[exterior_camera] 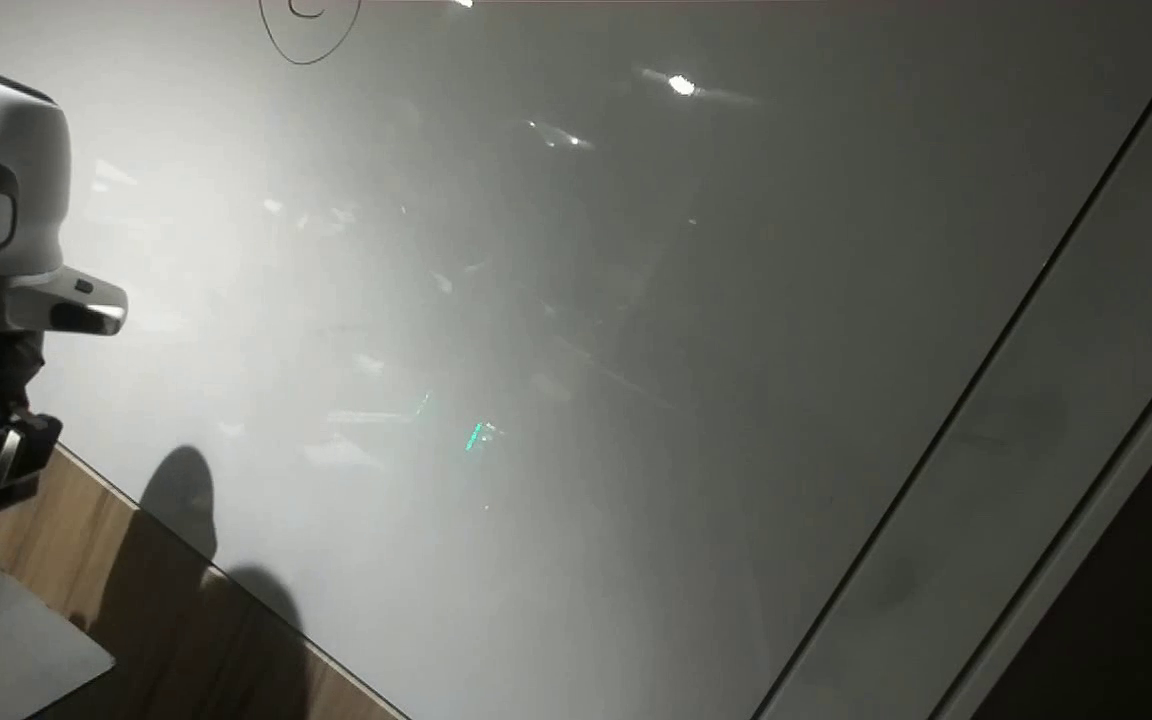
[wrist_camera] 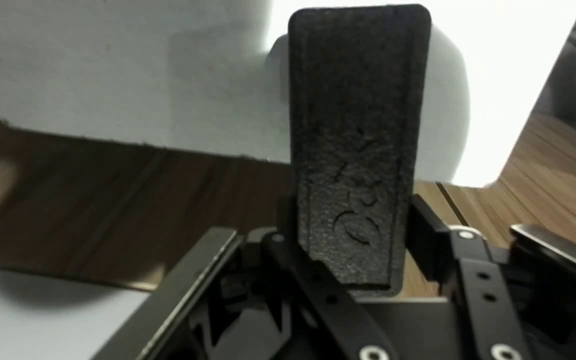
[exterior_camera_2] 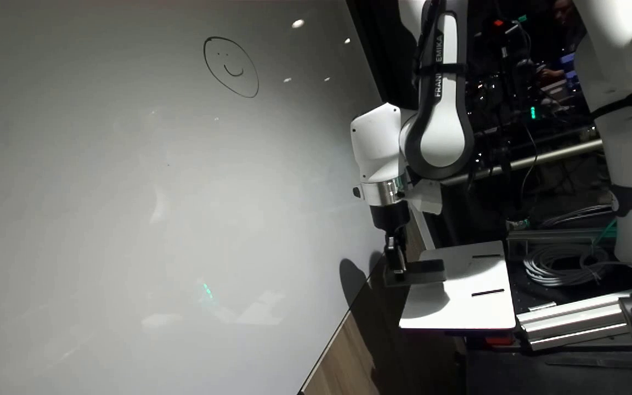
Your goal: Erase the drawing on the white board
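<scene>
The white board (exterior_camera_2: 129, 192) is a large glossy grey-white panel in both exterior views. A smiley face in black line, the drawing (exterior_camera_2: 233, 72), sits near its top in an exterior view; only the lower part of that drawing (exterior_camera: 306, 63) shows at the top edge of an exterior view. My gripper (wrist_camera: 352, 220) is shut on a dark grey eraser (wrist_camera: 358, 100) with raised lettering, one finger against each long side. In an exterior view the eraser (exterior_camera_2: 425, 272) lies level by the board's lower edge, overlapping a white plate; whether it touches the plate I cannot tell.
The white plate (exterior_camera_2: 480, 307) with two dark slots stands beside the arm's base. A brown wooden strip (exterior_camera_2: 343, 351) borders the board's lower edge. Coiled grey cable (exterior_camera_2: 546, 269) and a metal profile (exterior_camera_2: 574, 321) are near the base.
</scene>
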